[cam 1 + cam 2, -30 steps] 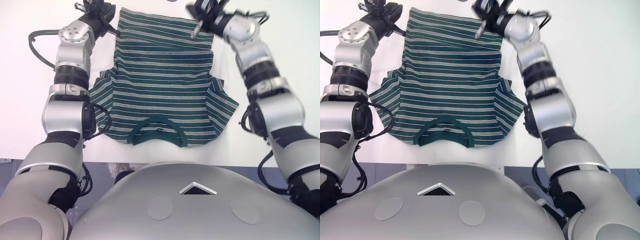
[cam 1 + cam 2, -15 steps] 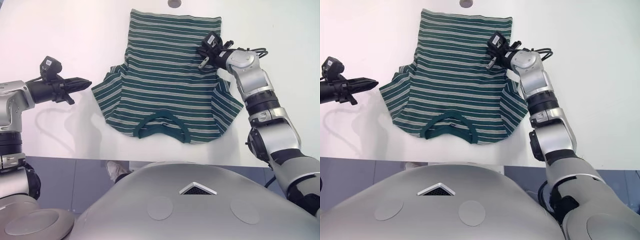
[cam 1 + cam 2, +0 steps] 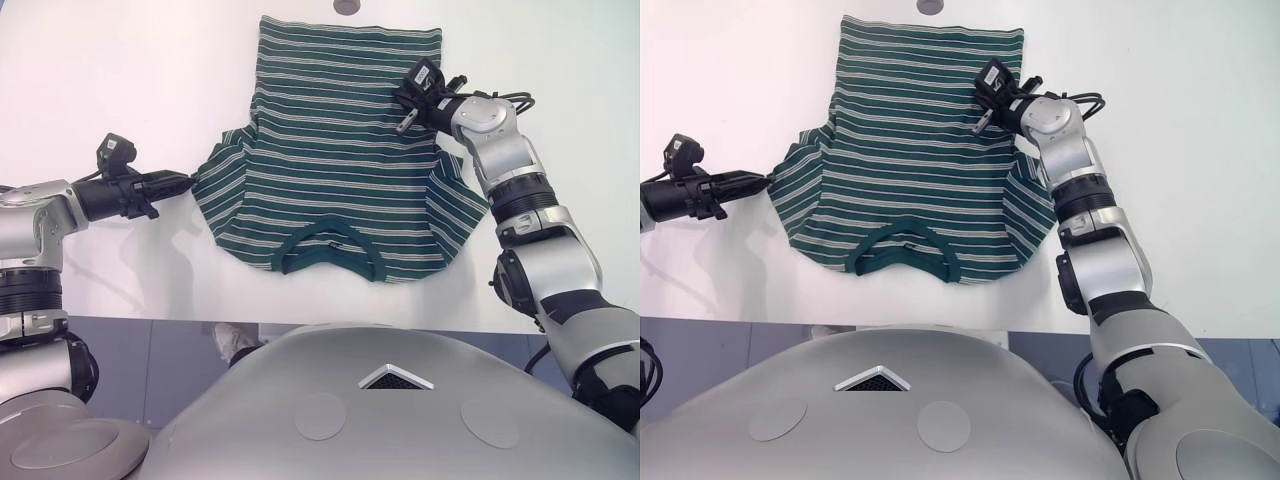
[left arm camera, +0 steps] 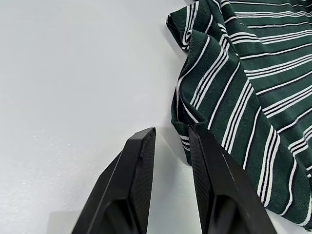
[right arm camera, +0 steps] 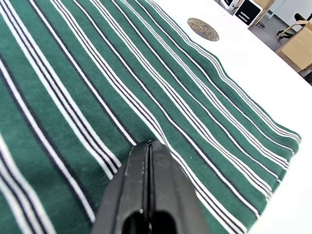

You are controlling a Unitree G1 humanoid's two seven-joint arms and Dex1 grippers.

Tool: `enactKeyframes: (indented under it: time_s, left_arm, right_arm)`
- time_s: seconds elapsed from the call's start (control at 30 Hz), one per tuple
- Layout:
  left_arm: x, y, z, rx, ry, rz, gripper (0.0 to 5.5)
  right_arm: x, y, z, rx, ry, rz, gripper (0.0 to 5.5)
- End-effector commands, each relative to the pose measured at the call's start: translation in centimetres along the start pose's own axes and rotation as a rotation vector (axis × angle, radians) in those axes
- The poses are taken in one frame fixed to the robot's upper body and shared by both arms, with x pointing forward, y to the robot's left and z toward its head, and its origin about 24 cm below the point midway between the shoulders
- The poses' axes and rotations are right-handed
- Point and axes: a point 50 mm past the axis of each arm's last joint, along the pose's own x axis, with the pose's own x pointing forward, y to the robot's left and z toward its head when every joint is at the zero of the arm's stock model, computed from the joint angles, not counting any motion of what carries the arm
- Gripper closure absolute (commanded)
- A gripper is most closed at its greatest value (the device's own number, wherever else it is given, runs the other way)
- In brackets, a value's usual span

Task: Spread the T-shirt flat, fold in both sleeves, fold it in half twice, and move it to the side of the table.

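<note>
**On the white table, a sleeve edge waits to be taken**

On the table [image 3: 120, 80], the T-shirt [image 3: 340, 170] is laid face up, its collar [image 3: 330, 245] turned toward the robot and its hem [image 3: 350, 25] at the far side. The body is mostly flat, but both sleeves are bunched; the left sleeve [image 3: 215, 175] is creased and doubled at its cuff.

The left gripper [image 3: 188, 181] is held low at that cuff. Its fingers are parted by a narrow gap, one tip just beside the cloth, and nothing is gripped. The right gripper [image 3: 403, 122] is set on the shirt's right side, above the right sleeve [image 3: 455, 200]. Its fingers are closed together with the tip on the fabric; whether a pinch of cloth is caught cannot be told.

The step in hand is judged to be the spreading. The cuff's doubled edge should be taken fully between the left fingers, both layers included, then drawn outward and low across the table. The body should be kept pinned on the right, so that the whole shirt is not dragged.
</note>
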Motion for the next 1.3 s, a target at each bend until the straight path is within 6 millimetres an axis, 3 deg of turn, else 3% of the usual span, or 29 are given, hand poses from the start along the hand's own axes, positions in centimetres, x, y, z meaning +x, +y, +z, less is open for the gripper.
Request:
enactKeyframes:
  time_s: [0.03,0.23,0.33,0.47,0.53,0.7,0.77,0.83,0.97,1.0,1.07,1.17,1.3]
  left_arm:
    - [1.1,0.1,-1.4,-0.049,0.053,0.016,4.42]
    - [2.0,-0.3,-1.2,-0.030,0.015,-0.036,5.48]
    - [1.7,-0.9,-0.6,-0.017,-0.021,-0.098,5.48]
    - [1.7,-2.9,2.0,0.010,-0.113,-0.210,5.48]
    - [3.4,-4.6,2.8,0.010,-0.151,-0.275,5.48]
    - [9.5,-9.1,2.1,0.010,-0.118,-0.355,5.48]
    - [10.7,-10.1,1.5,0.052,-0.058,-0.354,5.48]
    - [10.9,-10.1,0.7,0.080,-0.015,-0.319,5.05]
    - [9.8,-10.3,0.4,0.175,0.016,-0.286,4.68]
    - [8.7,-10.5,1.3,0.224,-0.011,-0.285,4.68]
    - [6.9,-11.2,3.1,0.303,-0.072,-0.273,4.68]
    - [5.7,-12.0,6.7,0.340,-0.231,-0.260,4.68]
    - [6.1,-12.3,7.3,0.266,-0.341,-0.222,4.68]
  right_arm:
    - [0.2,0.2,-0.6,-0.012,0.046,0.008,5.50]
    - [0.1,-0.7,0.7,0.005,-0.012,-0.034,5.50]
    - [-0.4,-1.7,1.6,0.080,-0.073,-0.072,5.50]
    - [-1.7,-3.5,2.5,0.186,-0.145,-0.132,5.50]
    - [-2.4,-4.2,2.5,0.216,-0.155,-0.167,5.50]
    - [-4.0,-5.0,0.4,0.292,-0.113,-0.247,5.50]
    - [-4.7,-5.1,-0.4,0.330,-0.096,-0.269,5.50]
    - [-5.6,-4.8,-0.9,0.407,-0.101,-0.262,5.05]
    - [-10.1,-3.1,-2.3,0.572,-0.111,-0.186,4.31]
    - [-12.2,-2.0,-3.2,0.597,-0.080,-0.133,4.03]
    - [-15.3,-0.3,-4.6,0.625,-0.001,-0.041,4.00]
    - [-19.5,1.6,-6.7,0.642,0.152,0.067,4.00]
    - [-21.5,1.5,-8.1,0.654,0.247,0.157,4.00]
